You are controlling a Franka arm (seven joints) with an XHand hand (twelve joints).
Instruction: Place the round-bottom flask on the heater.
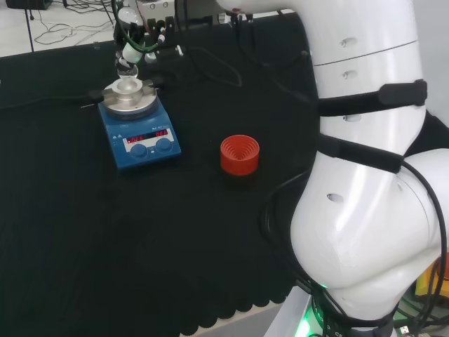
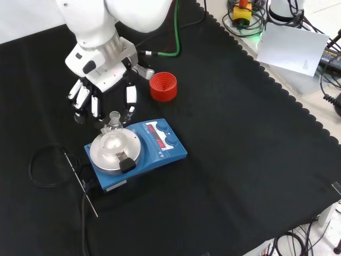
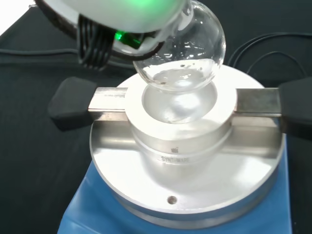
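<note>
The clear round-bottom flask [image 3: 187, 53] hangs tilted with its bulb just over the round well of the silver heating block [image 3: 180, 170]. That block sits on the blue heater [image 1: 144, 140] at the back left of the head view. In the front view the flask [image 2: 113, 133] has its neck up between the fingers [image 2: 129, 97], over the heater [image 2: 160, 144]. My hand [image 2: 106, 74] reaches down from above with fingers curled about the flask's neck. In the head view the hand [image 1: 137, 35] is above the flask [image 1: 128, 70]. A blurred white part of the hand [image 3: 131, 12] hides the flask's neck.
A red ribbed stand [image 1: 239, 154] stands bare to the heater's right in the head view, behind it [image 2: 163, 86] in the front view. A thin probe rod [image 2: 80, 181] and a black cable loop [image 2: 42, 165] lie beside the heater. Black clamp handles [image 3: 73, 100] stick out from the block.
</note>
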